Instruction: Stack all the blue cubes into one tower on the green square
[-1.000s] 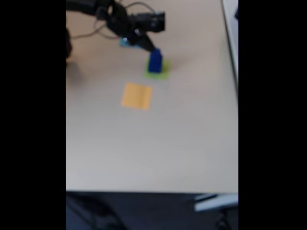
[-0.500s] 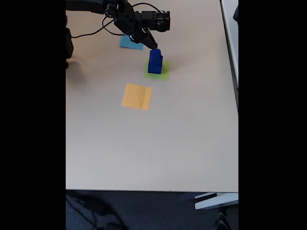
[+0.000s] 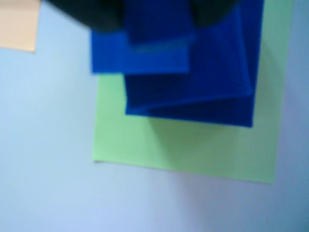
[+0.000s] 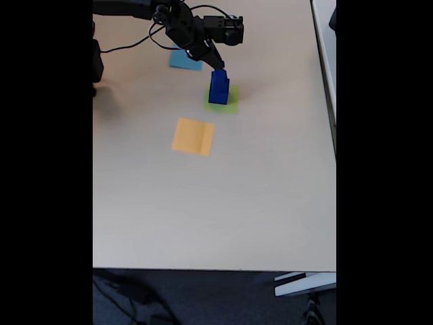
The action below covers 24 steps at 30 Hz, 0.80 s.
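Note:
The tower (image 4: 218, 88) of blue cubes stands on the green square (image 4: 231, 105), upper middle of the fixed view. In the wrist view it is a stepped stack of blue cubes (image 3: 193, 92) on the green square (image 3: 183, 145). My gripper (image 4: 218, 68) reaches down from the upper left onto the tower's top. In the wrist view my gripper (image 3: 157, 19) has a dark, blurred finger against each side of the small top cube (image 3: 159, 26). It looks shut on that cube, which rests on the stack.
A light-blue square (image 4: 184, 61) lies behind the tower, under the arm. An orange-yellow square (image 4: 193, 135) lies in front, its corner visible in the wrist view (image 3: 17, 24). The table's near edge (image 4: 216, 269) is far off. A cable trails by the arm.
The arm's wrist has shifted slightly right and up. The fingertips stay at the tower's top, and the tower has not moved.

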Available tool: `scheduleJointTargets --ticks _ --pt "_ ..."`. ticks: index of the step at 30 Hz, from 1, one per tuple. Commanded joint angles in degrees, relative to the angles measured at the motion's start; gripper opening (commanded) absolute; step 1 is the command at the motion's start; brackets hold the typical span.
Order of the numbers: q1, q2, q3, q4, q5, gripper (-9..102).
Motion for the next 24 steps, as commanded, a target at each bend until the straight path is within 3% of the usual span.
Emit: scheduleJointTargets --ticks 1,24 --pt "0.8 0.6 -4.1 1.0 0.5 0" --pt "1.8 -1.7 -6.6 2.9 0.7 0"
